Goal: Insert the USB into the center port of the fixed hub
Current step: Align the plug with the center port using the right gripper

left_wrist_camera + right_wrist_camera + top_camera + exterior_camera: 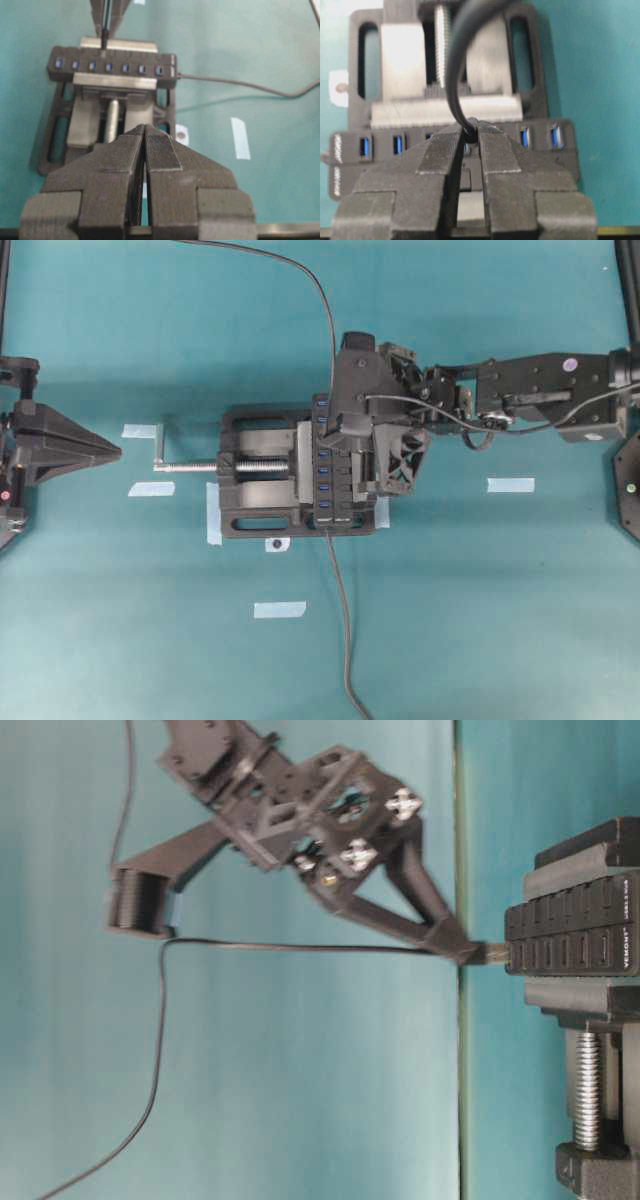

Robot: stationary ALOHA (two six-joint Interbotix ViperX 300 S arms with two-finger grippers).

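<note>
The fixed hub (324,465) is a narrow black bar clamped in the vise, with its blue slots facing up. My right gripper (335,432) stands over it, shut on the USB (492,955), whose thin cable (325,300) runs off the far edge. In the table-level view the plug tip is at the hub's face (575,930); I cannot tell if it touches. In the left wrist view the plug (104,37) hangs in line with the center port (108,66), and all seven slots show blue. My left gripper (112,452) is shut and empty, far left.
The black vise (255,515) has a silver screw and handle (190,467) pointing left. The hub's own cable (340,620) runs to the near edge. Blue tape strips (510,484) lie on the teal table.
</note>
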